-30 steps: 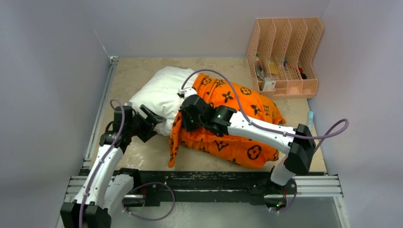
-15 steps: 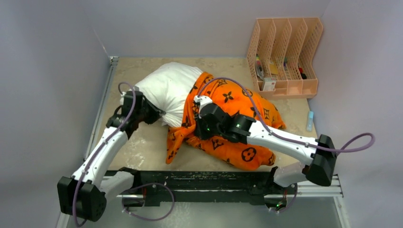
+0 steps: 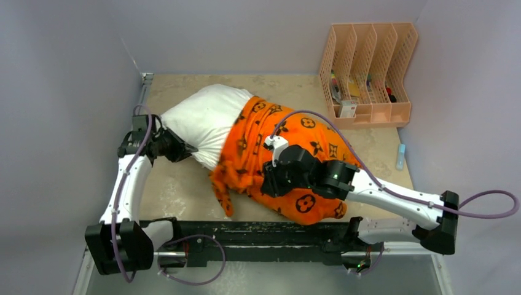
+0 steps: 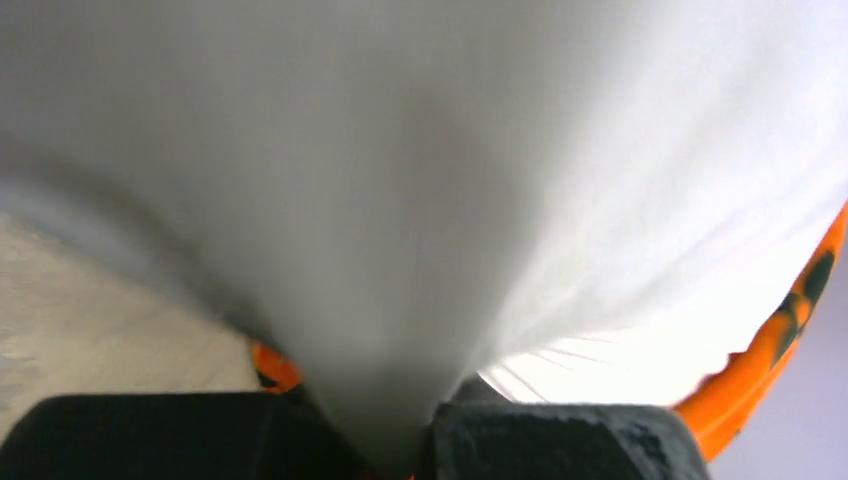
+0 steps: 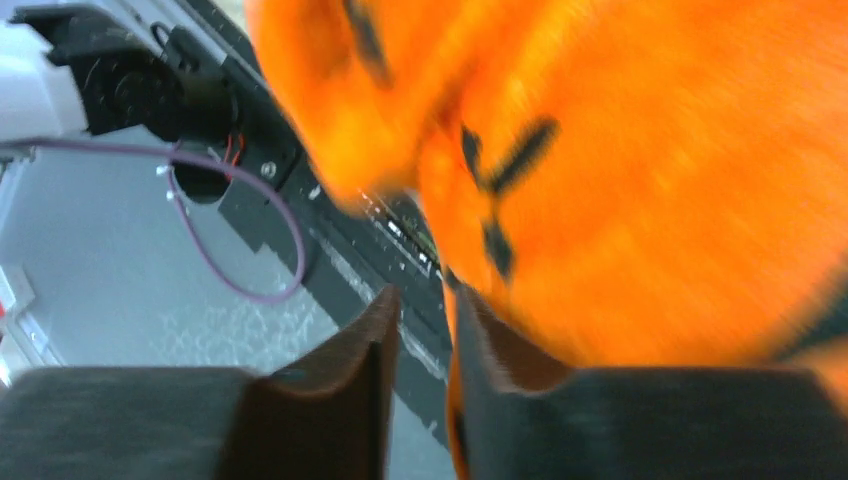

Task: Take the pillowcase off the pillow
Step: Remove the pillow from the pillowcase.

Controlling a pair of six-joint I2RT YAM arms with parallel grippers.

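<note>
Versus earlier: right gripper (image 5: 425, 300), now opening on pillowcase (image 3: 252, 132), has pulled away from pillow (image 3: 203, 120); left gripper (image 4: 385, 440) clamps pillow fabric, apparently at its near-left corner.

No legible text; pillowcase (image 3: 252, 147) bears motifs only.

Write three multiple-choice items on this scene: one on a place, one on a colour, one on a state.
1. Where does the file rack stand?
A. Between the arms
B. Far right of the table
C. Near left corner

2. What colour are the motifs on the pillowcase?
A. White
B. Blue
C. Black

3. What is the left pincer doing?
A. Pinching the pillow
B. Hanging open
C. Gripping the rack

Key: 1 B, the top view shows it at the far right. 2 C, black flowers and circles on orange. 3 A, white fabric is clamped in it in the left wrist view.
</note>
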